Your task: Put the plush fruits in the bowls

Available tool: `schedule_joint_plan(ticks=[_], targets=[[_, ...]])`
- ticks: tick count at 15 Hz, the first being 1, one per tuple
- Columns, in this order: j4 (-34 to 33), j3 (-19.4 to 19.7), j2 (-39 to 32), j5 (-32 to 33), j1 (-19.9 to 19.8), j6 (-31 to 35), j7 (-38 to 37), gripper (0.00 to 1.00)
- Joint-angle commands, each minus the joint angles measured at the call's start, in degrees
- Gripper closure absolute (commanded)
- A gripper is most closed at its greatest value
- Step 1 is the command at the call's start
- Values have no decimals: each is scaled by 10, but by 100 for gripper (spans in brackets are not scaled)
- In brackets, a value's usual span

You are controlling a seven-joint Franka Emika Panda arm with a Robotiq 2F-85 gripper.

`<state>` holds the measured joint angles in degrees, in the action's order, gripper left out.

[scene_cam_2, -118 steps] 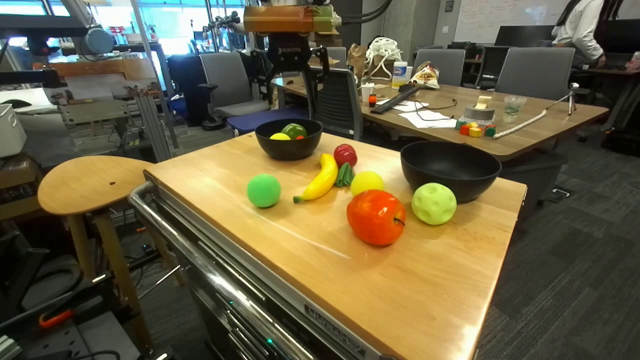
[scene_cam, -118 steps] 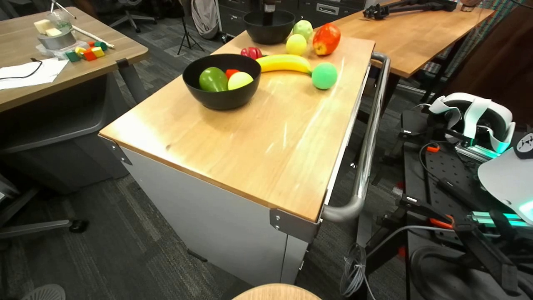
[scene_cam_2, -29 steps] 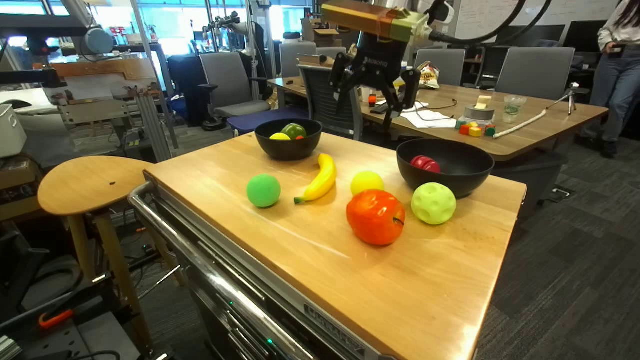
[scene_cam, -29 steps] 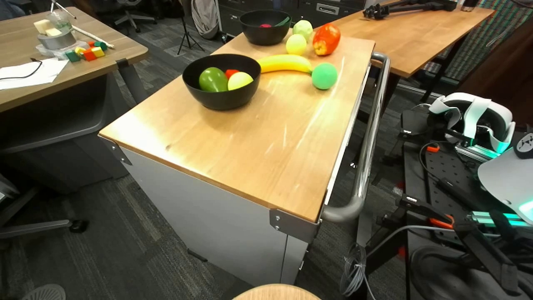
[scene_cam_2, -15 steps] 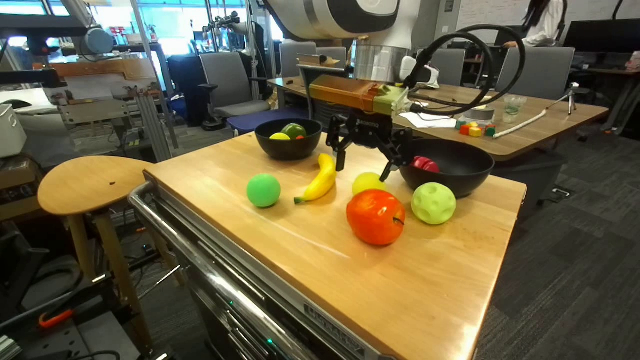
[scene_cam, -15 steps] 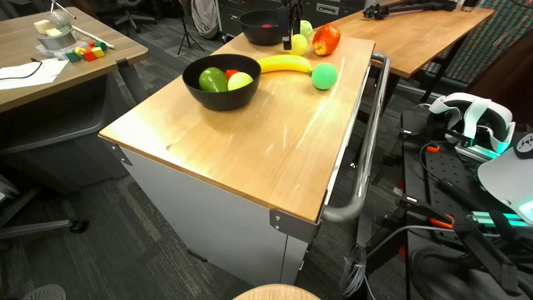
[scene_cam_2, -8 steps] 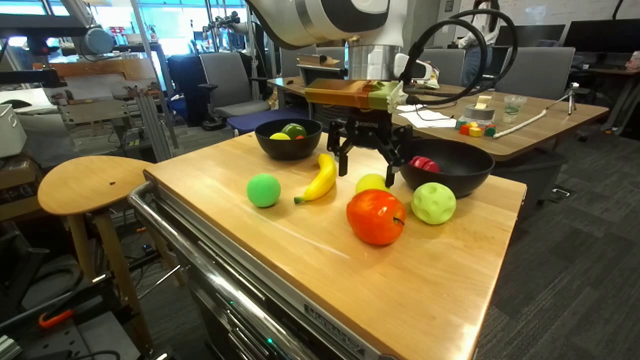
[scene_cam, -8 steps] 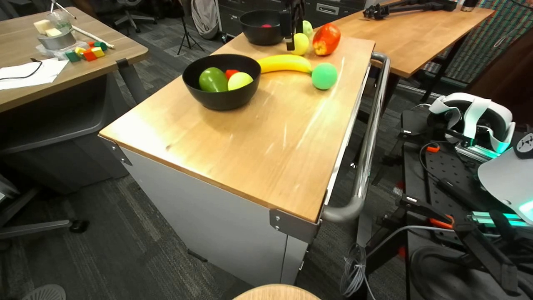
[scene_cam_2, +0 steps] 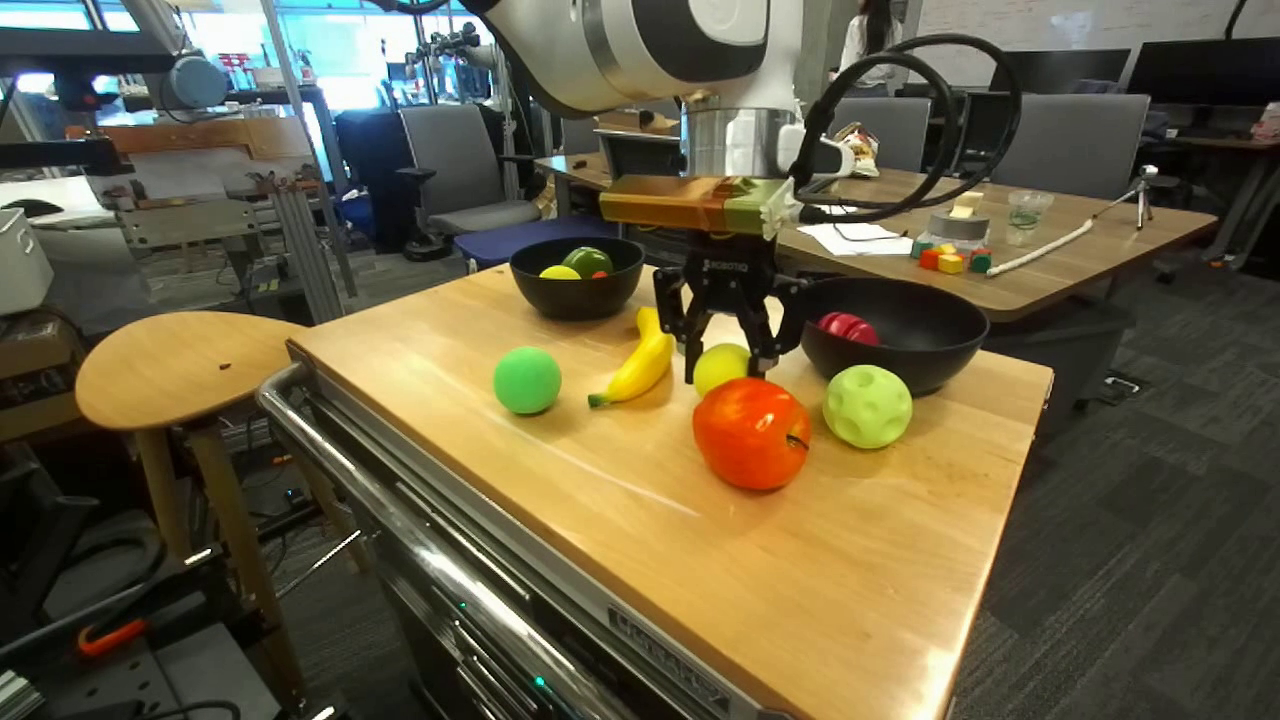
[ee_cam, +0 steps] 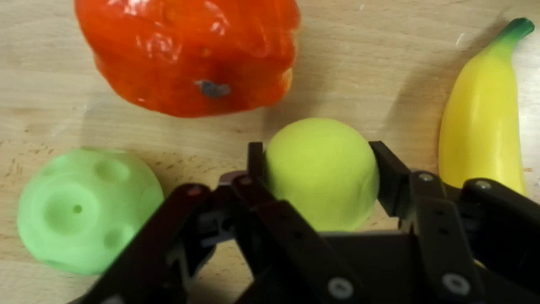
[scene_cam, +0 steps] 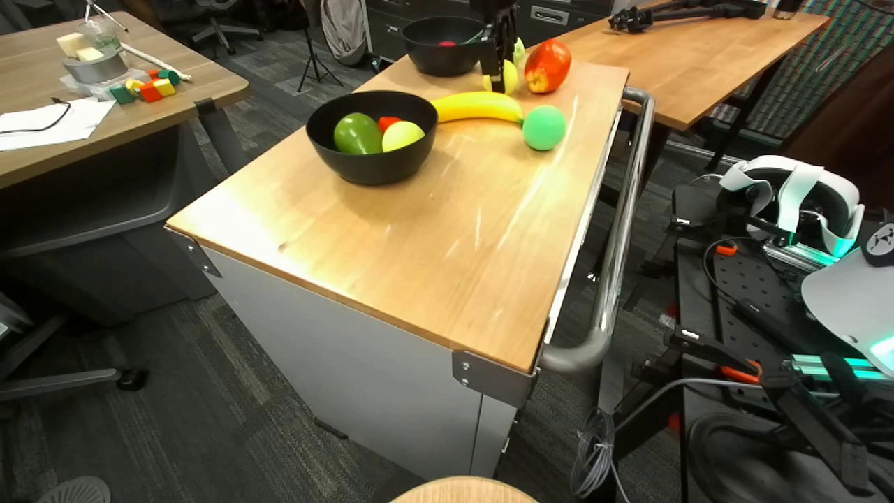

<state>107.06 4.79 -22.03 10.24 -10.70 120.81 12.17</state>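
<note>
My gripper [ee_cam: 319, 169] is closing on the yellow ball [ee_cam: 322, 181], a finger at each side, low over the wooden top. The orange-red fruit [scene_cam_2: 752, 440] lies close by, the pale green dimpled ball [scene_cam_2: 868, 407] to its side. A banana [scene_cam_2: 640, 365] and a green ball [scene_cam_2: 527, 381] rest farther along. One black bowl [scene_cam_2: 930, 365], beside the gripper, contains a dark red piece [scene_cam_2: 848, 328]. In the other black bowl [scene_cam: 374, 168] are a dark green fruit [scene_cam: 357, 134], a yellow one [scene_cam: 403, 135] and something red [scene_cam: 388, 122].
A metal handle rail [scene_cam: 621, 230] runs along one side of the cart top [scene_cam: 391, 244]. Behind stands a desk [scene_cam_2: 1080, 240] with coloured blocks and papers. A round wooden stool [scene_cam_2: 180, 365] is beside the cart.
Over the last second the jaws have begun to close from wide open around the yellow ball. The gripper is slightly lower, and the ball has shifted a little toward the banana within the last half second.
</note>
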Motion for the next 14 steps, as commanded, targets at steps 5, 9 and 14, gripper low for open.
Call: schedule_joint_plan(ticks=[5, 9, 14], targets=[[-46, 1, 70, -71, -15, 26, 25, 74], [-161, 18, 25, -103, -31, 57, 20, 74], [-202, 21, -54, -108, -49, 77, 21, 74]])
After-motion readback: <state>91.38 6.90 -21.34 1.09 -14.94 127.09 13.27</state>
